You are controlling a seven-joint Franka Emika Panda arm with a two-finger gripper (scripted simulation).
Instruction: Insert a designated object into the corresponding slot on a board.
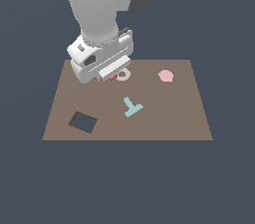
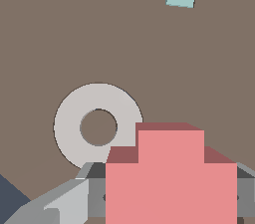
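The brown board (image 1: 164, 113) spreads out beneath me, the largest thing here, a flat rectangle on a dark blue-grey ground. My arm (image 1: 97, 4) comes down over its far part, and my gripper (image 1: 112, 75) hangs low there, close above the board's surface. Between my fingers (image 2: 60, 203) I am pinching the salmon-red plus-shaped block (image 2: 172, 178): in the wrist view its stepped arms fill the space between the two grey pads, which press against its sides. In the exterior view only a small red sliver of it peeks out under my hand. The board's dark rectangular cutout (image 1: 83, 122) lies well apart from my fingers, toward the near edge and the exterior view's left. The cross-shaped slot I cannot find in either view, so I cannot tell where it sits. Just beside my fingers, and partly behind the block in the wrist view, a pale grey ring (image 2: 98, 126) lies flat on the board; whether the block touches it I cannot tell. The teal T-shaped piece (image 1: 132, 106) lies flat, nearer the board's middle, apart from my fingers. The pale pink pentagon (image 1: 166, 75) rests about level with my fingers, off toward the exterior view's right, clear of them.
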